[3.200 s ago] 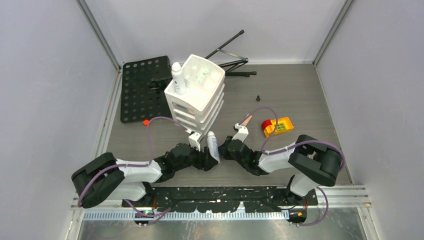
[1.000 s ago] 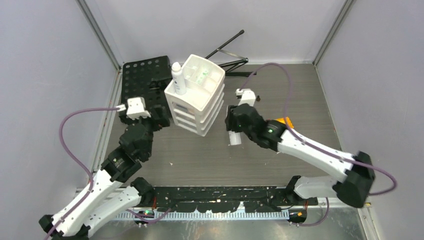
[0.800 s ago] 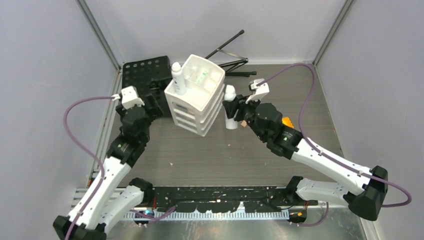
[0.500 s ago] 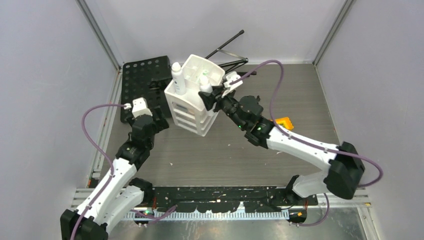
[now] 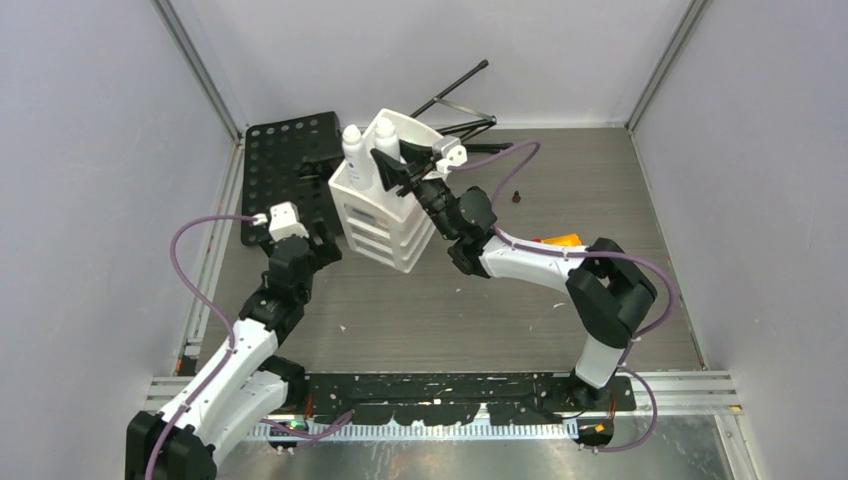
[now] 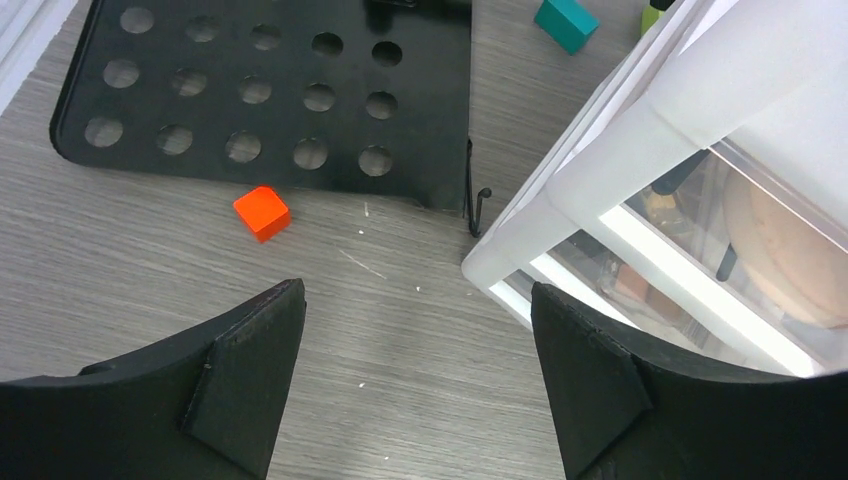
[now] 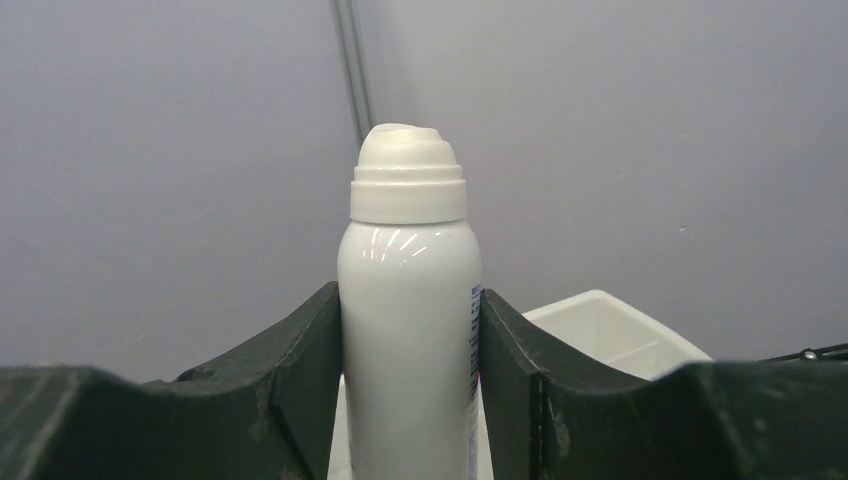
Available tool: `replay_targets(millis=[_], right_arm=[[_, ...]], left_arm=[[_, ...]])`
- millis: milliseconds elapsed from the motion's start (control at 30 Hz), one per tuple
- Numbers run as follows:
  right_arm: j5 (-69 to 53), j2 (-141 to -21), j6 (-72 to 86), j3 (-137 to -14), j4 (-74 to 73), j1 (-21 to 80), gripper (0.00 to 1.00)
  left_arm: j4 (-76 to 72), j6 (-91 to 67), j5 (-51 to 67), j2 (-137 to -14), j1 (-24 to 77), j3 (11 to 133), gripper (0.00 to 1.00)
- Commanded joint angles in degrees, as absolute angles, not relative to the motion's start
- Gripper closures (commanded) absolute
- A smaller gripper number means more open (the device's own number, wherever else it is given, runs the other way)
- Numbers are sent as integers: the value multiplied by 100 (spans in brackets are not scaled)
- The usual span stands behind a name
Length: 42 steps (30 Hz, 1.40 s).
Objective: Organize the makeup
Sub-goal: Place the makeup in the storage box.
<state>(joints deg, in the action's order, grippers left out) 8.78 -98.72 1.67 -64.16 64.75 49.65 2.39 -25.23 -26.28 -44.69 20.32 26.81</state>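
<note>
You are working on a grey wooden tabletop point(image 5: 440, 320) with pale grey walls all around. Nearest to you, your left arm point(image 5: 235, 345) reaches toward the front left corner of the white drawer tower point(image 5: 385, 225). The left jaws are wide open with nothing in them, and their black fingers point(image 6: 245, 385) hang over bare wood. Just past them lies a small orange cube point(image 6: 262, 213), near the edge of a black plate with holes point(image 6: 270, 100). Through a clear drawer front you can see a round peach compact point(image 6: 790, 250). The other things in there are too blurry to name. On the right, a yellow block point(image 5: 566, 240) peeks out from behind your right arm point(image 5: 540, 262).

Farther back, the right jaws squeeze a white bottle point(image 7: 408, 300) on both sides. It stands upright over the top tray point(image 5: 415, 128) of the tower, just beside a second white bottle point(image 5: 353, 150). You cannot tell if its bottom touches the tray. A teal block point(image 6: 566, 22) lies to the right of the plate. Thin black stand legs point(image 5: 455, 95) lie by the back wall.
</note>
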Motion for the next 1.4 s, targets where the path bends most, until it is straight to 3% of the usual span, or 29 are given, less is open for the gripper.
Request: replay_targets(millis=[0, 700, 967, 1300, 1367], right_arm=[[953, -10051, 298, -6831, 8089, 4832, 100], [391, -10989, -98, -7090, 8253, 4816, 99], [316, -11023, -96, -6918, 8253, 4816, 69], [363, -11031, -193, -6676, 8253, 4814, 54], [416, -11012, -193, -6655, 8253, 4816, 47]], left_arm=[[-189, -2555, -2577, -4462, 2004, 2694, 15], [-246, -2540, -2480, -4639, 2004, 2745, 14], [-272, -2533, -2451, -4681, 2004, 2747, 14], [-272, -2538, -2431, -4688, 2004, 2749, 13], [-280, -2539, -2432, -4685, 2004, 2751, 13]])
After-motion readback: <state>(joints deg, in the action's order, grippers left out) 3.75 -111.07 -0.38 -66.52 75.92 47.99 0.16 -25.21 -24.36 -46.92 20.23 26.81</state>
